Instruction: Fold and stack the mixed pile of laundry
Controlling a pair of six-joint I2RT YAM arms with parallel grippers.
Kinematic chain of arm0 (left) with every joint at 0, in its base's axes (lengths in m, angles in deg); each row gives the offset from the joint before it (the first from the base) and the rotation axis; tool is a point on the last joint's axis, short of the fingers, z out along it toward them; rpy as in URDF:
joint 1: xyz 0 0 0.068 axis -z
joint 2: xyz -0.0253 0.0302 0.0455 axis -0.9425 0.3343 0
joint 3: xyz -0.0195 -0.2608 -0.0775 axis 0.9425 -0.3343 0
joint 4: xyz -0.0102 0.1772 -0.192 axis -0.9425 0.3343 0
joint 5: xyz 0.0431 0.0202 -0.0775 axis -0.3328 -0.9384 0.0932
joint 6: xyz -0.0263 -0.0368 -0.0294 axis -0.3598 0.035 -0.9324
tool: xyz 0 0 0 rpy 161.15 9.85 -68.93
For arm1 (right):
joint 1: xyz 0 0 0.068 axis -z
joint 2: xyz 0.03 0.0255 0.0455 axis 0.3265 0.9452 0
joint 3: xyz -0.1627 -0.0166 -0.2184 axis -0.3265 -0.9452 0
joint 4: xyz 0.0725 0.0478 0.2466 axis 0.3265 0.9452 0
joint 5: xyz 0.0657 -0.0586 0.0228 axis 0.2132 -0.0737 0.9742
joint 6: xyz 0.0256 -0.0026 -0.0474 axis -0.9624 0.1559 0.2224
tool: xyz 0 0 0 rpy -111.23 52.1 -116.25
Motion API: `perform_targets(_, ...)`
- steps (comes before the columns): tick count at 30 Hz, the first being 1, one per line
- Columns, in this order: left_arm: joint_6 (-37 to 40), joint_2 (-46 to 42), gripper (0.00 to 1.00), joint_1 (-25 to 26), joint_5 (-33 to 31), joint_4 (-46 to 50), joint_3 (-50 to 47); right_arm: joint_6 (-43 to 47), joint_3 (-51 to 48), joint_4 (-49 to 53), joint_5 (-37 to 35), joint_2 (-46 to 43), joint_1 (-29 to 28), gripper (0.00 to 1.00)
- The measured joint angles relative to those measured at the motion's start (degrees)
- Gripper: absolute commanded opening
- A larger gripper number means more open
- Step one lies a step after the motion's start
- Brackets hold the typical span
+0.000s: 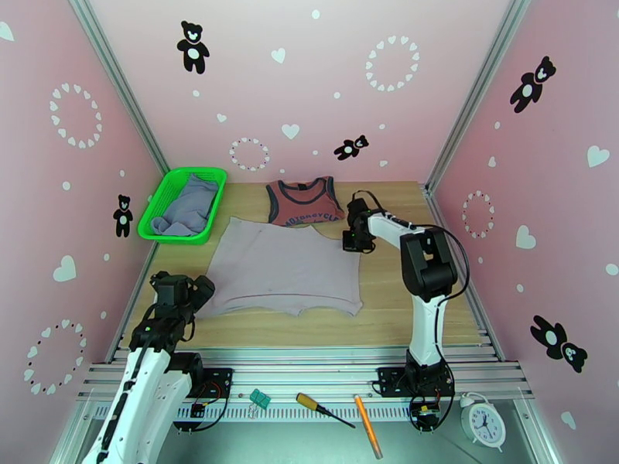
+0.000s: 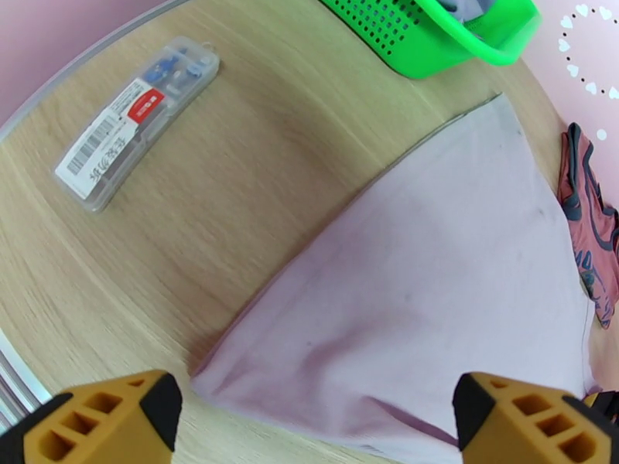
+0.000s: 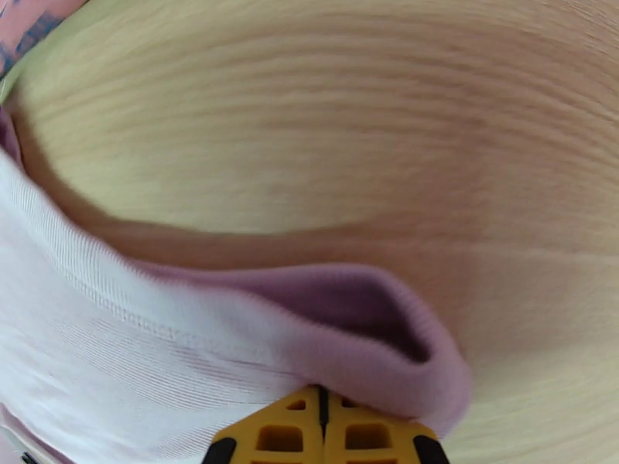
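**One corner gripped, the opposite corner not yet taken**

The pale grey-lilac shirt [image 1: 282, 264] is lying spread flat at the middle of the worktop [image 1: 410, 303], its longer axis running left to right. Its far-right corner is being pinched by the right claw [image 1: 356, 243]. In the right wrist view, the fingers [image 3: 302, 407] are being pressed together under a raised loop of hem. The left claw [image 1: 193, 297] is being held released, jaws wide, just above the near-left corner, so the cloth is lying to its right and far side. The two claws are thus being set on a diagonal across the shirt, and a fold is judged to hinge on that second corner being taken. Past the shirt's far edge the rust-red top [image 1: 304, 201] is lying flat. The blue-grey piece [image 1: 187, 204] is sitting in the green basket [image 1: 151, 222] at far left.
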State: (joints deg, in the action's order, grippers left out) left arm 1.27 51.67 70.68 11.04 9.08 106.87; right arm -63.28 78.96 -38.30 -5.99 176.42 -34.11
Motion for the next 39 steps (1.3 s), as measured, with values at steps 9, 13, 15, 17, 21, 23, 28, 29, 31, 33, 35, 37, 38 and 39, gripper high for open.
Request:
perform_targets(9, 1.9, 4.9, 0.99, 0.0, 1.4, -0.9, 2.6, 1.2, 1.9, 5.7, -0.9, 0.5, 8.3, 0.00)
perform_targets(13, 2.8, 6.8, 0.98, 0.0, 2.7, -1.7, 3.3, 2.8, 4.4, 8.0, -2.2, 1.4, 11.9, 0.00)
perform_targets(15, 3.2, 8.5, 0.98, 0.0, 3.9, -1.8, 3.6, 3.8, 7.1, 9.2, -3.3, 2.5, 13.3, 0.00)
perform_targets(17, 3.3, 10.5, 0.94, 0.0, 5.5, -2.1, 3.9, 5.0, 9.1, 9.6, -3.9, 3.1, 13.7, 0.00)
perform_targets(21, 4.2, 16.0, 0.88, 0.6, 9.7, -2.8, 4.5, 7.7, 10.2, 9.7, -3.5, 2.4, 13.1, 0.05)
perform_targets(23, 4.5, 18.0, 0.88, 1.8, 11.0, -2.7, 4.8, 9.2, 7.5, 8.5, -3.6, -0.6, 11.6, 0.20)
perform_targets(28, 4.4, 17.8, 0.90, 3.8, 12.2, -2.6, 4.8, 15.5, -3.8, 7.1, -6.9, -17.2, -2.3, 0.44)
perform_targets(29, 4.4, 17.2, 0.90, 3.8, 12.1, -2.6, 4.8, 16.8, -6.1, 6.4, -7.8, -20.9, -7.5, 0.46)
perform_targets(31, 4.4, 16.1, 0.91, 3.8, 12.1, -2.6, 4.8, 18.5, -10.4, 4.6, -8.9, -26.6, -18.3, 0.48)
perform_targets(33, 4.4, 15.6, 0.91, 3.8, 12.1, -2.5, 4.9, 19.6, -14.5, 3.6, -9.9, -29.4, -27.9, 0.51)
perform_targets(35, 4.4, 16.0, 0.91, 3.8, 12.1, -2.1, 5.9, 20.2, -18.6, 3.3, -11.6, -29.8, -35.3, 0.54)
perform_targets(37, 4.5, 16.9, 0.91, 3.8, 12.1, -1.2, 7.6, 20.6, -22.5, 3.7, -13.7, -29.3, -40.4, 0.54)
perform_targets(38, 4.5, 17.4, 0.91, 3.8, 12.1, -1.0, 8.7, 20.7, -23.8, 4.2, -14.5, -29.0, -42.2, 0.55)
perform_targets(39, 4.5, 17.7, 0.91, 3.8, 12.1, -0.9, 9.5, 20.9, -24.9, 4.6, -15.0, -28.8, -43.5, 0.55)
